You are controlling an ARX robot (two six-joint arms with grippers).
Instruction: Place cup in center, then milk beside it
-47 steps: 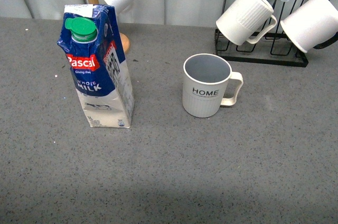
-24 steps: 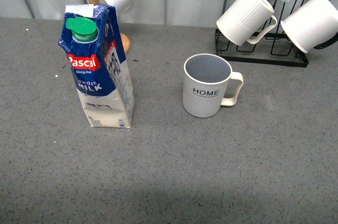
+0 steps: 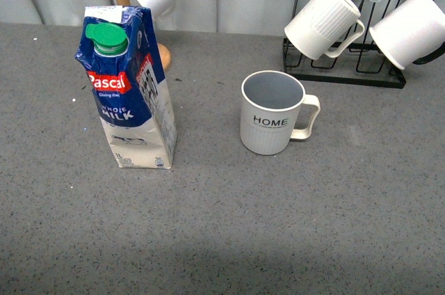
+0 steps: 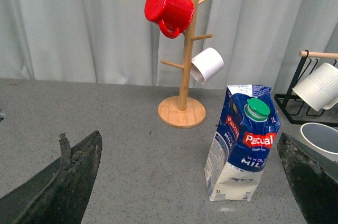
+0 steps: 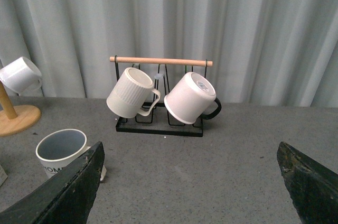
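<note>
1. Task state: the cup (image 3: 271, 114) stands upright on the table (image 3: 278, 239), roughly mid-frame in the front view and a touch right of middle. Its "HOME" lettering faces the camera and its handle points to the robot's right.
2. The milk (image 3: 128, 90) stands upright to the left of the cup. The two are near each other but not touching, with a clear strip of table between them.
3. Judgement: the cup looks placed, but the milk does not yet. The table's edges are out of frame, so I cannot confirm that the cup sits at true centre. The milk still needs closing in on the cup.
4. Left hand (image 4: 188, 139): its fingers are spread wide with nothing between them, and it hangs back from the milk.
5. Right hand (image 5: 190, 147): its fingers are likewise spread and empty, and it sits clear of the cup.
6. Count of task items: one milk carton and one lettered cup.
7. Count of other mugs: four.
   - The wooden mug tree (image 4: 186, 65) carries the red mug (image 4: 168, 7) and a small white mug (image 4: 207, 65).
   - The black wire rack (image 5: 158, 126) carries a plain ribbed mug (image 5: 131, 93) and a smooth white mug (image 5: 189, 98).
8. Count of stands: two, both at the back of the table. Neither hand is near them.
</note>
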